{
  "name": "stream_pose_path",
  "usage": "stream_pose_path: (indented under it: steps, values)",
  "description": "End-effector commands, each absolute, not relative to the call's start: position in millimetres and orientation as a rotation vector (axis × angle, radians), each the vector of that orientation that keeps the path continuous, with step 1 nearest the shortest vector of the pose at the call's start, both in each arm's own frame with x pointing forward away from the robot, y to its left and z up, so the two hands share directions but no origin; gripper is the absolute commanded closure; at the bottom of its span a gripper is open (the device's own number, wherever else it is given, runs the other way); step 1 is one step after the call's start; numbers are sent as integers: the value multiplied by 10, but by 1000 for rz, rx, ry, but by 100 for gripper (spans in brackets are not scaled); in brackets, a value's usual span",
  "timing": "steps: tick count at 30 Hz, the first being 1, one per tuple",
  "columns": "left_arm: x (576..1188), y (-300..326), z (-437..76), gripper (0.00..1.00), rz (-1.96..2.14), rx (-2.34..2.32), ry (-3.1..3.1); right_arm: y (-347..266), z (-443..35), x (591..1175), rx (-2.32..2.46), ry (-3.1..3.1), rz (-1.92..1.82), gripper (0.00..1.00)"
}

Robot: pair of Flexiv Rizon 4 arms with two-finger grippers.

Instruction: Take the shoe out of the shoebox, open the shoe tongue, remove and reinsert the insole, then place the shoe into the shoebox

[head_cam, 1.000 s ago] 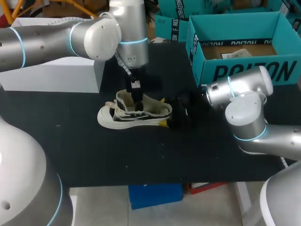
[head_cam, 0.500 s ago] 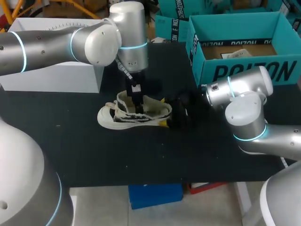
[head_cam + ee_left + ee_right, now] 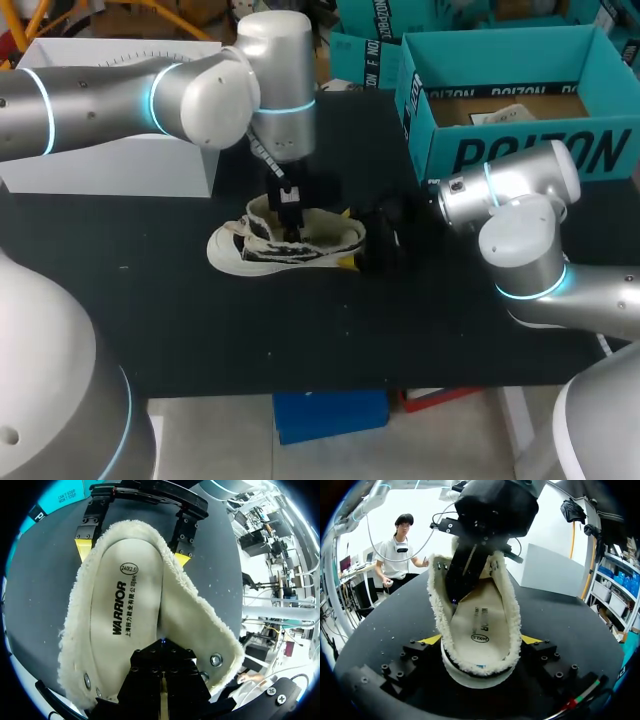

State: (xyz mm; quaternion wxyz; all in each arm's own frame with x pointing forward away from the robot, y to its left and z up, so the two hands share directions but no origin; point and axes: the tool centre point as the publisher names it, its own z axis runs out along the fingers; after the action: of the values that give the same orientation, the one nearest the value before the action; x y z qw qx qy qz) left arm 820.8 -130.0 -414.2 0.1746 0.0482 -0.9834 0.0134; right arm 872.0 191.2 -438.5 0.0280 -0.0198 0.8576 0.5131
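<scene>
Cream shoe point(image 3: 325, 236), teal shoebox point(image 3: 470, 135)

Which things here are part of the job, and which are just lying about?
Job: shoe, insole, shoebox, left end effector inside the shoe, right end effector clamping its heel.
Lying about: white box at the table's left rear.
</scene>
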Motion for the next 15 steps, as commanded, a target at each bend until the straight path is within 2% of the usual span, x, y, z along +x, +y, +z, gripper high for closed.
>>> stream_pose_path:
  steps: [1,15]
  values:
    - [8186,-1328,-4257,100,39,141,-2791,1904,-4402,8746,-58,2649,1584,100]
    - [8293,-1261,-4368,100,50,208,-2792,1904,-4402,8746,-58,2649,1584,100]
